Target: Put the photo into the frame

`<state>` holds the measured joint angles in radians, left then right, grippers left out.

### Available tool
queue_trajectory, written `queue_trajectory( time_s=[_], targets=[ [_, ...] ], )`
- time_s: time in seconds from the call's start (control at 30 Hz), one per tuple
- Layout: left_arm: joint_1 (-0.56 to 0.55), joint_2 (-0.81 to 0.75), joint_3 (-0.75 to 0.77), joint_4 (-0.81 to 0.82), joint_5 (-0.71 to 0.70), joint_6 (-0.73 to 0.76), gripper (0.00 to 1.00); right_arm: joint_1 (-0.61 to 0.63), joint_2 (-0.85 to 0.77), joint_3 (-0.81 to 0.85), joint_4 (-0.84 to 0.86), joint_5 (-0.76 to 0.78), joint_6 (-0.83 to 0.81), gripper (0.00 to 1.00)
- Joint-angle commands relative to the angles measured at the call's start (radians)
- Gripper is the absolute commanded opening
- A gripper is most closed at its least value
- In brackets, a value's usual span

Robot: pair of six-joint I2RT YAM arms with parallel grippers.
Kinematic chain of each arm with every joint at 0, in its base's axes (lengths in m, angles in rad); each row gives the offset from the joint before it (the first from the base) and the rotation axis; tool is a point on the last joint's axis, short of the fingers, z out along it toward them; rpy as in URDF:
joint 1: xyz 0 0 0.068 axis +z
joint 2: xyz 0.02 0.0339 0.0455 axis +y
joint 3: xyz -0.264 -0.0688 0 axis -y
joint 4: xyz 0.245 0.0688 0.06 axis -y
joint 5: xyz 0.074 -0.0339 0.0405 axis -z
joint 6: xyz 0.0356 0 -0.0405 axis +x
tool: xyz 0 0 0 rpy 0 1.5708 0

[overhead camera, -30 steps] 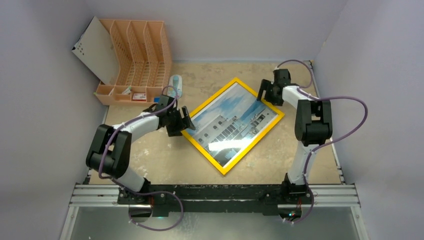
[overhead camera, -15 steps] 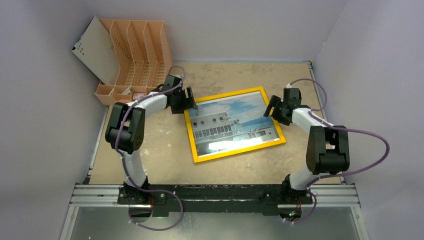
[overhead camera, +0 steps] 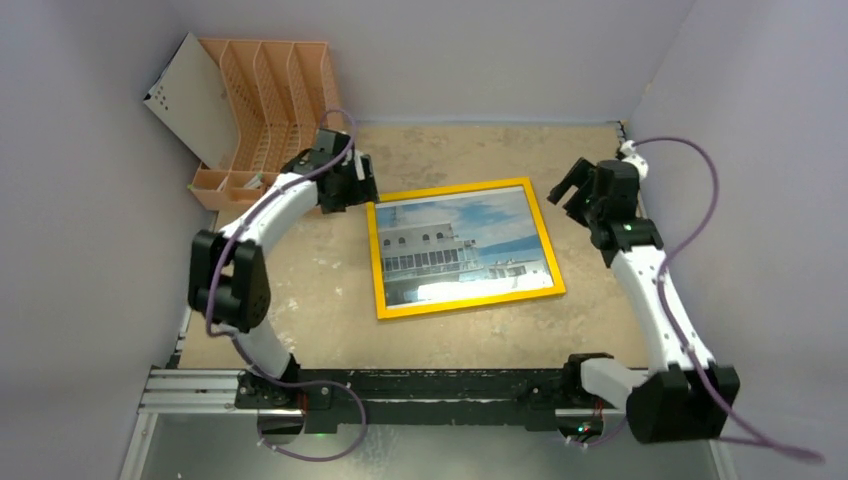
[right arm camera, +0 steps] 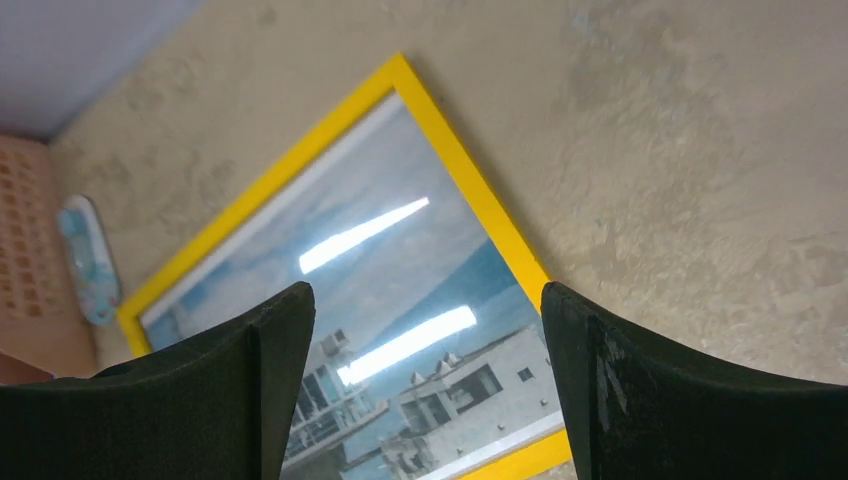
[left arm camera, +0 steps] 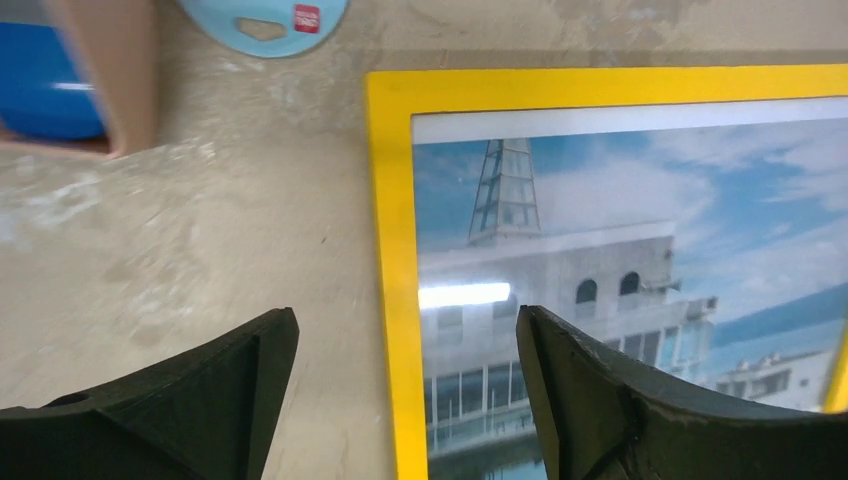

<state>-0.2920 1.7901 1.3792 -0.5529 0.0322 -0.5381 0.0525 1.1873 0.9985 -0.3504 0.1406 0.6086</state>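
Note:
The frame (overhead camera: 456, 190) with its yellow rim lies flat face up in the middle of the table, and the photo (overhead camera: 460, 245) of a white building under blue sky shows behind its pane. My left gripper (overhead camera: 358, 184) is open and empty just off the frame's far left corner; in the left wrist view the frame's left rim (left arm camera: 392, 230) runs between my open fingers. My right gripper (overhead camera: 580, 190) is open and empty, raised off the frame's far right corner. In the right wrist view the frame (right arm camera: 478, 205) and photo (right arm camera: 400, 300) lie below my spread fingers.
An orange slotted file rack (overhead camera: 275, 110) stands at the back left with a white board (overhead camera: 190, 100) leaning on it. A small light-blue oval object (left arm camera: 265, 12) lies by the rack, near the frame's far left corner. Grey walls close the sides and back.
The frame with the photo has turned from a diagonal lie to nearly square with the table. Both grippers have let go and drawn away from its corners; the right arm has risen.

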Motion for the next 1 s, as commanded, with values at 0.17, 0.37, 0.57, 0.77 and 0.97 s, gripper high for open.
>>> queue_trajectory(
  time_s=[0.17,0.37,0.57,0.77,0.97],
  targets=[
    [0.011,-0.468,0.002,-0.157,-0.014,0.085,0.85,-0.002,-0.400,0.127,-0.155,0.155,0.007,0.85],
    [0.011,-0.731,-0.012,-0.246,-0.059,0.082,0.84,-0.002,-0.548,0.238,-0.267,0.170,-0.015,0.85],
    [0.011,-0.943,0.022,-0.347,-0.222,0.071,0.84,0.000,-0.619,0.362,-0.353,0.215,-0.093,0.96],
    [0.011,-1.012,0.175,-0.544,-0.305,0.108,0.84,0.000,-0.641,0.464,-0.463,0.253,-0.125,0.99],
    [0.011,-1.032,0.285,-0.659,-0.315,0.093,0.84,-0.002,-0.638,0.551,-0.525,0.238,-0.125,0.99]
  ],
)
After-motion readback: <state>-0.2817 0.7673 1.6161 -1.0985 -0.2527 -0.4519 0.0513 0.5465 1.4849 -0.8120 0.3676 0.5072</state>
